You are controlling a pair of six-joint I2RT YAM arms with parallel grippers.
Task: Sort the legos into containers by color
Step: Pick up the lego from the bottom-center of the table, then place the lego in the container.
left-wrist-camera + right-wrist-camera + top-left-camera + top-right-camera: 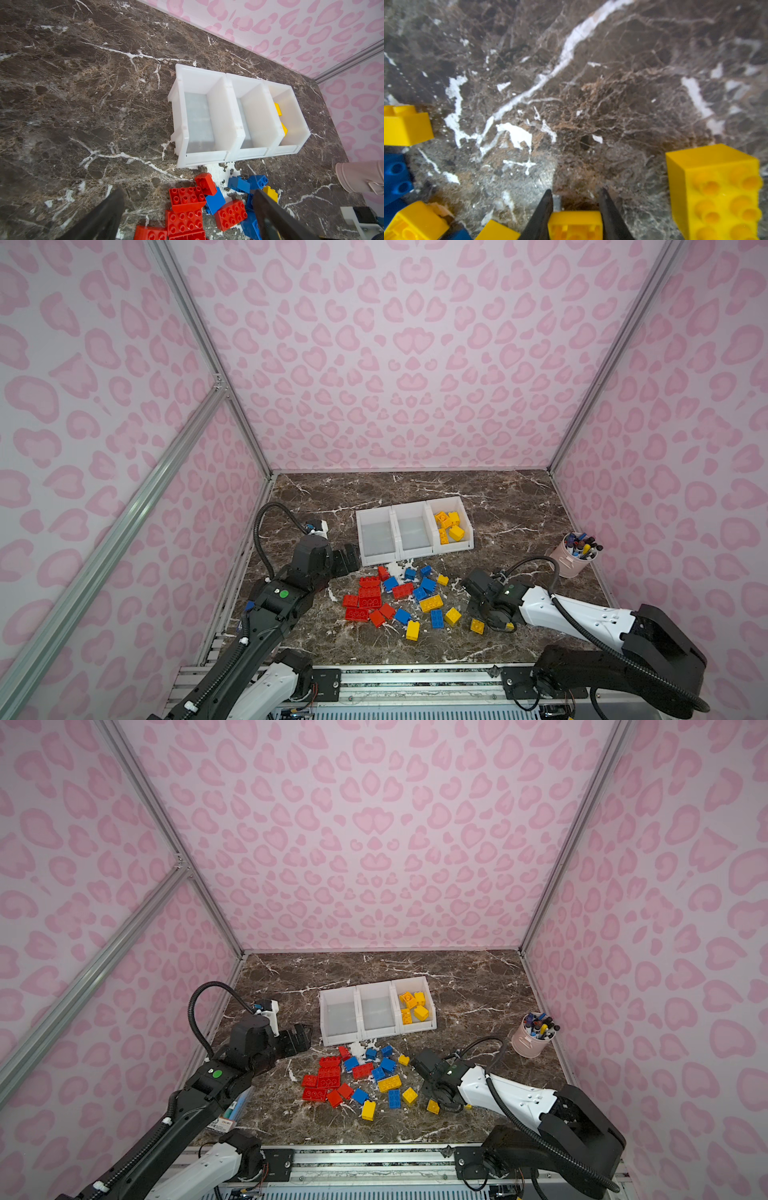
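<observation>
In both top views the three white containers (pixel 380 561) (pixel 343 1038) stand in a row in the middle of the marble surface (pixel 415 489) (pixel 374 969), and the rightmost one carries several yellow legos (pixel 449 524) (pixel 413 1006). The loose legos (pixel 402 590) (pixel 362 1070), red, blue and yellow, lie scattered just in front of the containers. The left claw (pixel 348 559) (pixel 298 1038) hangs beside the left end of the row, and the right claw (pixel 492 620) (pixel 449 1100) points down at the right edge of the pile; from here its grip is hidden. A pink cup of pens (pixel 571 564) (pixel 528 1044) stands well apart on the right. In the left wrist view the left claw (pixel 188 191) is wide open and holds nothing; its two fingers (pixel 112 212) stand far apart, with red legos (pixel 185 197) and blue legos (pixel 216 200) seen between them and the containers (pixel 204 159) beyond. In the right wrist view the right claw (pixel 576 189) is closed on a small yellow lego (pixel 575 225), one finger on each side of it, close to the surface (pixel 612 83). Another yellow lego (pixel 716 197) lies near, its studs turned to the camera, and three more yellow pieces and some blue legos (pixel 396 176) show at the left and bottom edges of the view.
</observation>
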